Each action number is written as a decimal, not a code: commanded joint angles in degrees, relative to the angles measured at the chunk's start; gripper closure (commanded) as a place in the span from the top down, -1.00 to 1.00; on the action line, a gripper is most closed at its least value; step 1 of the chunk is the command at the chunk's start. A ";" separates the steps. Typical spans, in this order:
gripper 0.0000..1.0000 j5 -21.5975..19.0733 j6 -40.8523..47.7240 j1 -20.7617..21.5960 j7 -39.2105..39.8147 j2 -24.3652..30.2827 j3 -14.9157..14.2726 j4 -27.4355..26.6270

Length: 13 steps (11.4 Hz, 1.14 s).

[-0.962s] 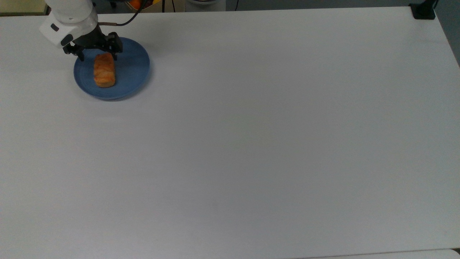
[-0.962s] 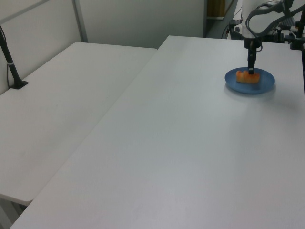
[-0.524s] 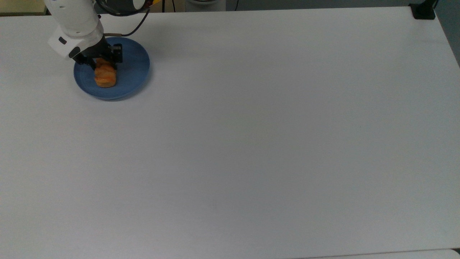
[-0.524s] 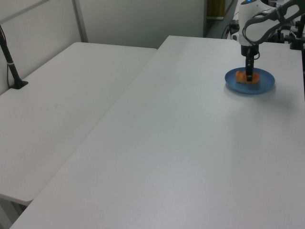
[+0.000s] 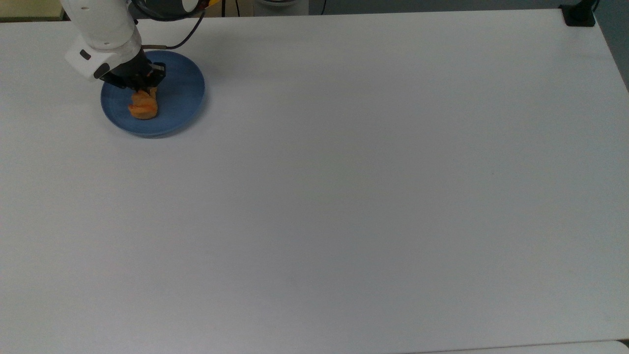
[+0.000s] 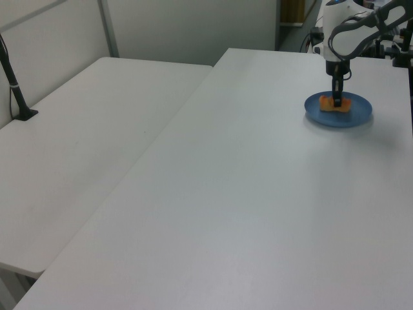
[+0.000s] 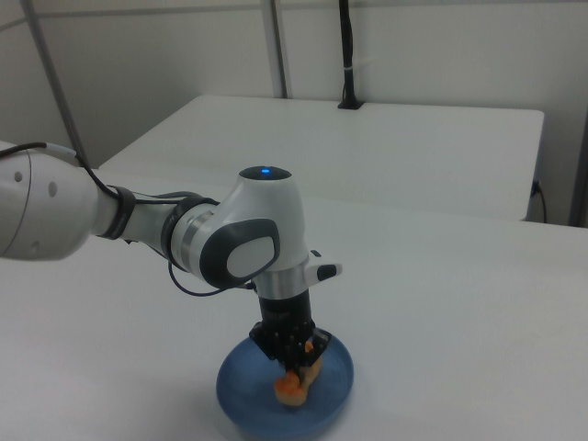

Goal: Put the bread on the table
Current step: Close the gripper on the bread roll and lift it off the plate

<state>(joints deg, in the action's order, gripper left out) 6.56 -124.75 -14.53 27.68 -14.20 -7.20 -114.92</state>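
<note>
- Bread, a small golden-orange bun, lies on a round blue plate in the top view's upper left corner.
- Bun looks pinched in at its middle, with its near end bulging below the fingers in the top view.
- Gripper comes straight down onto the bun, its black fingers pressed in against the bun's two sides, pinching it.
- In the right view the gripper hangs below the arm's rounded white wrist, and the bread shows as an orange lump between and under the fingers, touching the plate.
- In the left view the plate sits at the far right, with the bread on it and the dark gripper standing upright over it.
- Plate rests on the white tabletop, near the top view's upper left edge; the bread touches the plate, not the tabletop.
- White robot arm enters from the top view's upper left, with a black cable curving behind it.
- A second white table stands beside the tabletop on the left view's left.
</note>
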 commanded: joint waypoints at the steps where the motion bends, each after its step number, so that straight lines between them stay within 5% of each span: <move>1: -0.81 -1.02 5.11 0.46 0.01 3.99 0.17 -0.13; 4: -0.81 -1.02 11.26 0.81 -2.96 7.94 0.69 2.06; 8: -0.80 -1.02 13.83 6.86 -10.08 12.96 1.05 2.07; 13: -0.79 -1.02 13.83 8.29 -19.82 14.37 10.34 2.51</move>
<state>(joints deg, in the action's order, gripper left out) 6.32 -112.02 -6.41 12.93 -1.33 -1.15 -111.77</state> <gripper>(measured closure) 0.894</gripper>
